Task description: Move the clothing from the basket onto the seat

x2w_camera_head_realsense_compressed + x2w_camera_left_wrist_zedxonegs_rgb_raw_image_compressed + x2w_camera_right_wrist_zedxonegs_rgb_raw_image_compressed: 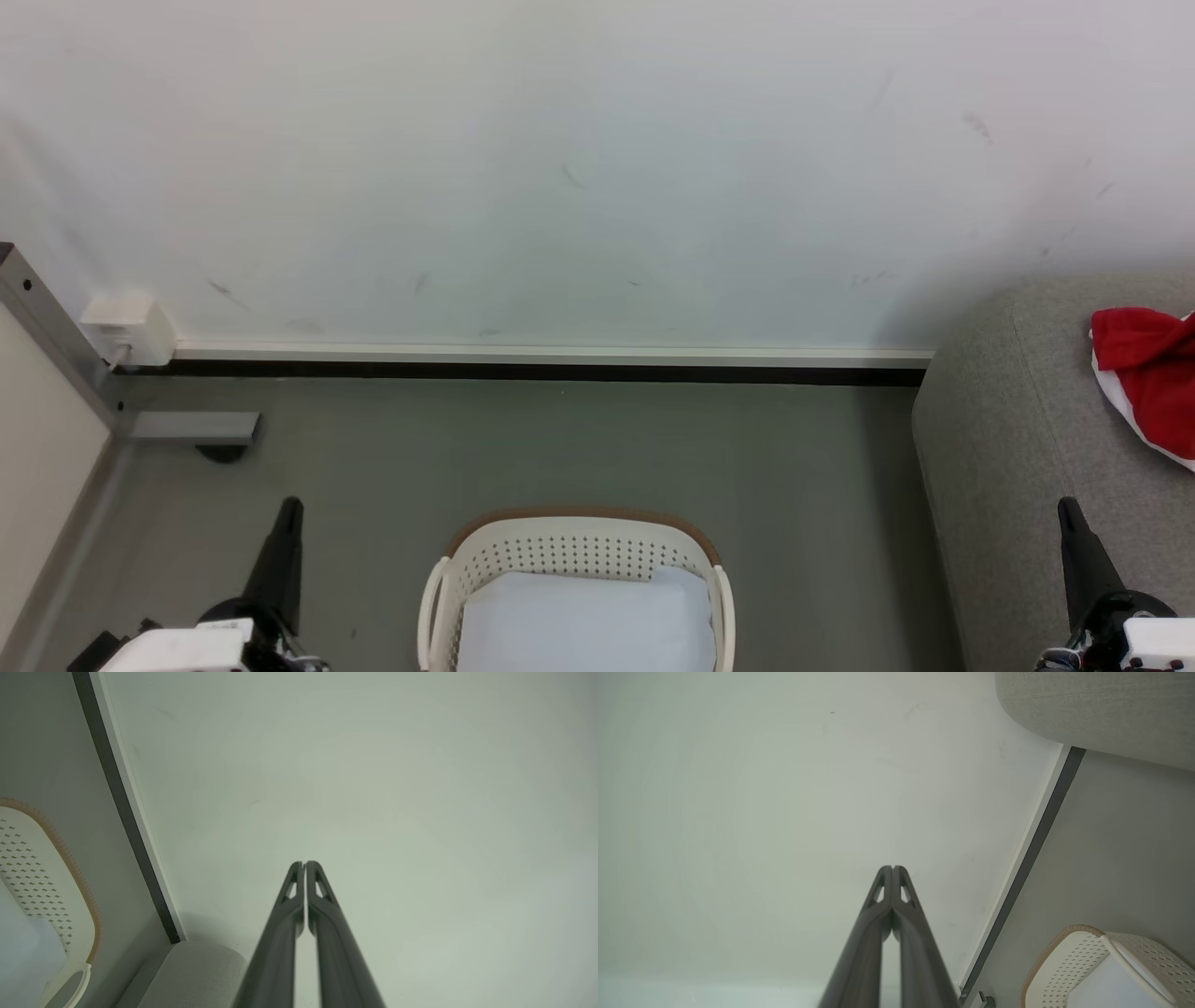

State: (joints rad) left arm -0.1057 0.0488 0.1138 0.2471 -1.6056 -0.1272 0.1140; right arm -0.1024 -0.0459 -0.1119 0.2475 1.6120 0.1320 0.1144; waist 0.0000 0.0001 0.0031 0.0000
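Note:
The red clothing [1148, 383] with a white panel lies on the grey sofa seat [1018, 448] at the far right of the head view. The white perforated basket [574, 555] with its brown rim stands on the floor at bottom centre; only a pale flat pad [579, 621] lies in it. My left gripper [289, 509] points up at the lower left, left of the basket, and is shut with nothing in it [304, 864]. My right gripper [1066, 509] rises at the lower right in front of the sofa, also shut and empty [893, 868].
A white wall [597, 168] with a dark baseboard [560, 371] runs behind the basket. A grey metal post and foot [187, 427] with a white wall box [131, 329] stand at the left. Grey-green floor [579, 439] lies between wall, basket and sofa.

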